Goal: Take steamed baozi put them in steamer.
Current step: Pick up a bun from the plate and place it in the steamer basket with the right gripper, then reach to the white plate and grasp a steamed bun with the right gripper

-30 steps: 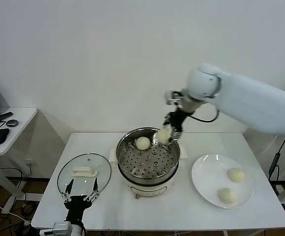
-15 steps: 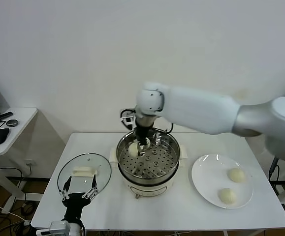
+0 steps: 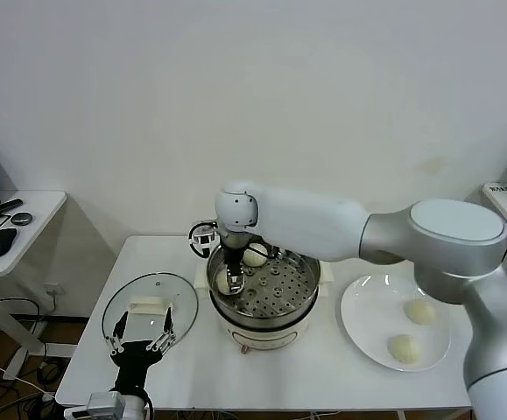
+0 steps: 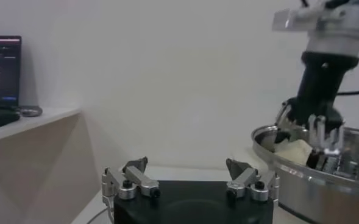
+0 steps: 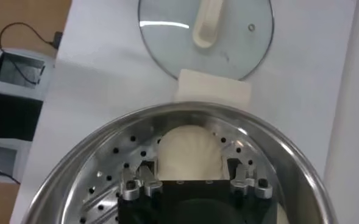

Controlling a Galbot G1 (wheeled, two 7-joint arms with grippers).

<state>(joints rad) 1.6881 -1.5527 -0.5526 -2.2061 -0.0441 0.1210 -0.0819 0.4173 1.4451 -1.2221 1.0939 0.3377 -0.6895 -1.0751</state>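
The steamer [image 3: 311,262] stands mid-table, its steel rim [image 5: 106,131] filling the right wrist view. One baozi [image 3: 255,255] lies at the back of its perforated tray. My right gripper [image 3: 232,280] reaches down into the pot's left side, open, with a second baozi [image 5: 188,149] resting on the tray between its fingers and narrow gaps on both sides. Two more baozi [image 3: 420,311] [image 3: 403,347] sit on the white plate [image 3: 367,328]. The left gripper [image 4: 188,176] waits open and empty at the front left, and its view shows the right gripper [image 4: 307,131] over the pot.
A glass lid [image 3: 148,308] with a cream handle lies flat to the left of the steamer, just beyond my left gripper [image 3: 140,347]. A side table [image 3: 34,210] with a mouse stands off the table's left edge. The right arm spans across above the pot.
My right arm swung from the pot's right rim to its left side and lowered the baozi onto the tray. Its fingers are about as far apart as before. The left arm rose slightly.
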